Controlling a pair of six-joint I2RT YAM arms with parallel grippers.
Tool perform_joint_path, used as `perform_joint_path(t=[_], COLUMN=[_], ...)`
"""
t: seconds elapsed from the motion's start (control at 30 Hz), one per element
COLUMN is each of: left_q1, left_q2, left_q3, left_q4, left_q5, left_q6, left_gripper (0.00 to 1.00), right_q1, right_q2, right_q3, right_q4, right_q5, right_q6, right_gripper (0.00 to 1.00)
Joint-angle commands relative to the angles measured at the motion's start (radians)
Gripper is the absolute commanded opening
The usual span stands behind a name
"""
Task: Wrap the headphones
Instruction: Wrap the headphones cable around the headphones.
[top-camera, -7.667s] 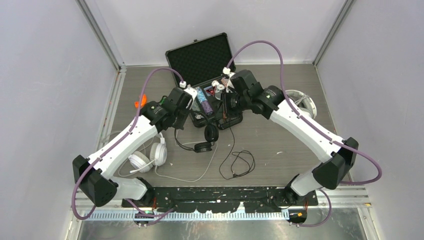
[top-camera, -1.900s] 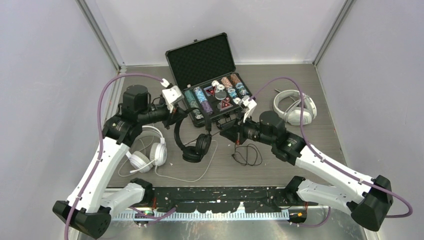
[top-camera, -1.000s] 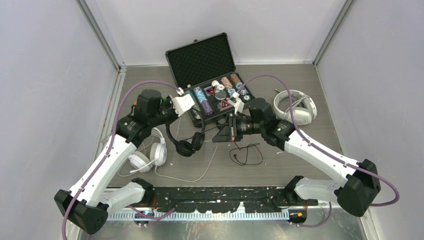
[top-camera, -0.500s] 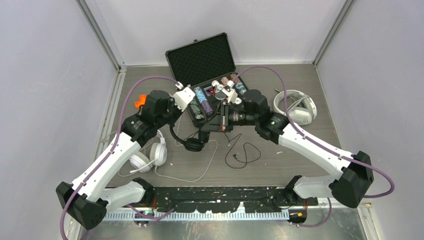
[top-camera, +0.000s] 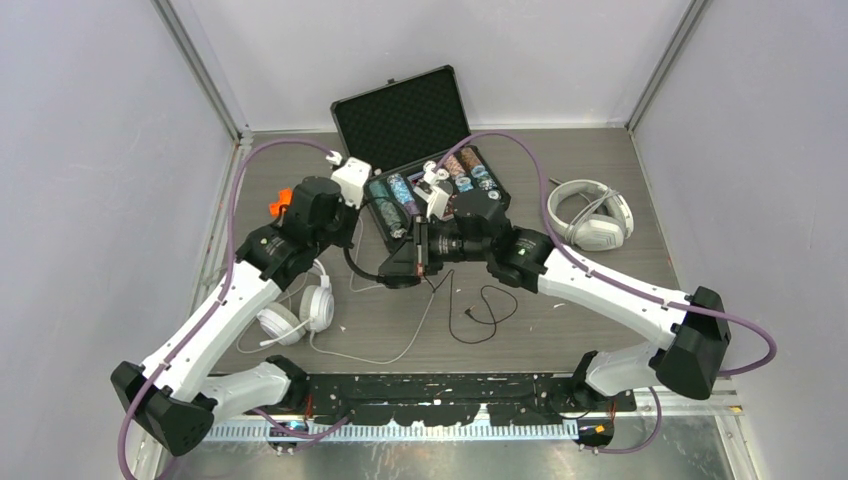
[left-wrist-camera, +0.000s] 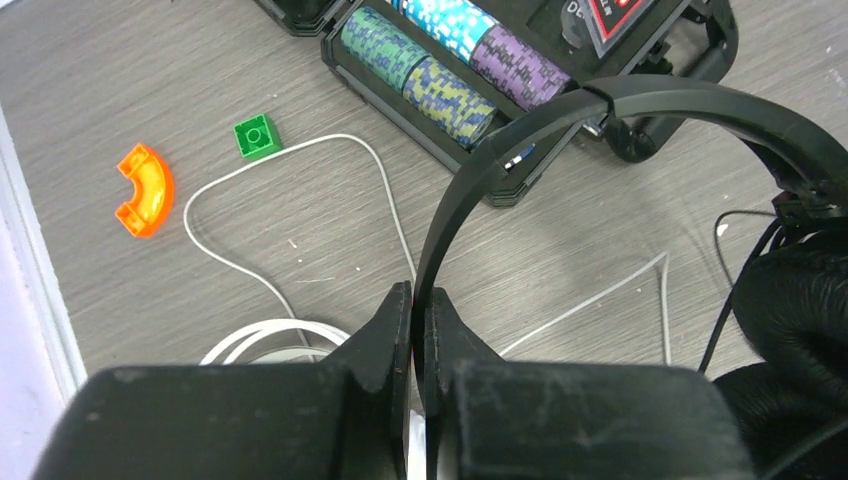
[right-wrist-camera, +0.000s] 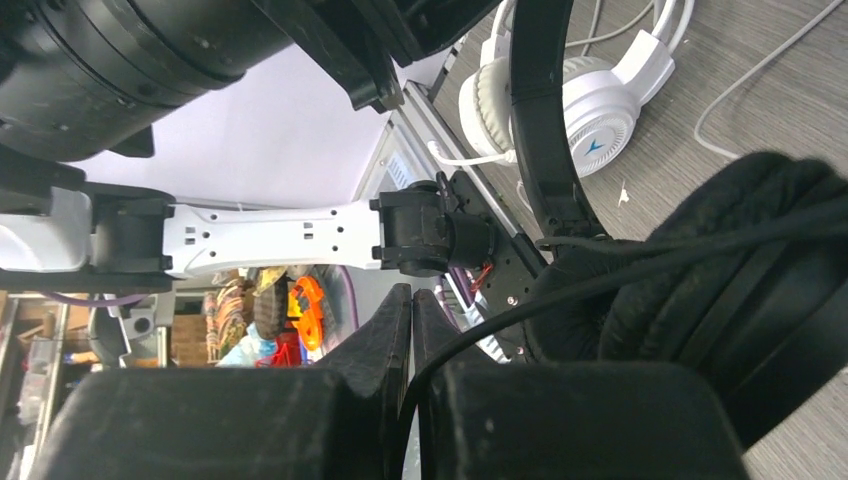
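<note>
I judge I'm mid-wrap on the slim black on-ear headphones (top-camera: 401, 279), mid-tabletop (top-camera: 560, 330) at 6 o'clock of the open black poker-chip case (top-camera: 400, 118): left fingers (left-wrist-camera: 385, 330) clamp the headband (left-wrist-camera: 650, 98), right fingers (right-wrist-camera: 385, 335) pinch the thin black cord (right-wrist-camera: 620, 275), which next needs looping round that band.

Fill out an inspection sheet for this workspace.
Surface: grey wood-grain table, a few pale specks.
Job's things: black on-ear headphones held between the arms; white mic headset flat beside the left arm; white-grey over-ear headphones flat at the far right.
Clutter: open poker chip case; orange curved piece; green brick.
Grippers: left gripper shut on the black on-ear headphones' headband; right gripper shut on the black cord.
Cables: black cord trails in loose loops on the table; white cord unwound.
Surroundings: plain grey walls.
</note>
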Motion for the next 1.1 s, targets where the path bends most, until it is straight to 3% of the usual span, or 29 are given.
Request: perform_joint_path(t=[0.0,0.33,0.7,1.07], left_q1=[-0.004,-0.004,-0.004,-0.004], left_q2=[0.009,0.033,0.027,-0.021], left_q3=[0.067,0.139,0.171,0.166], left_q4=[0.011,-0.031,-0.018,0.003], left_q5=[-0.078,-0.190,-0.221,-0.187], left_q6=[-0.201,-0.440,-0.588,-0.658], left_gripper=[0.00,0.00,0.00,0.00], right_q1=[0.041,0.117,0.192,0.210], right_q2=[-0.005,-0.040,-0.083,-0.147], right_q3=[0.069,0.049,0.012,-0.152], right_q4=[0.003,-0.079,-0.116,0.070], right_q5=[0.094,0.282,0.435,0.505], right_q6=[-0.063,-0.240,-0.401,-0.592], right_gripper=[0.10,0.13,0.13,0.14])
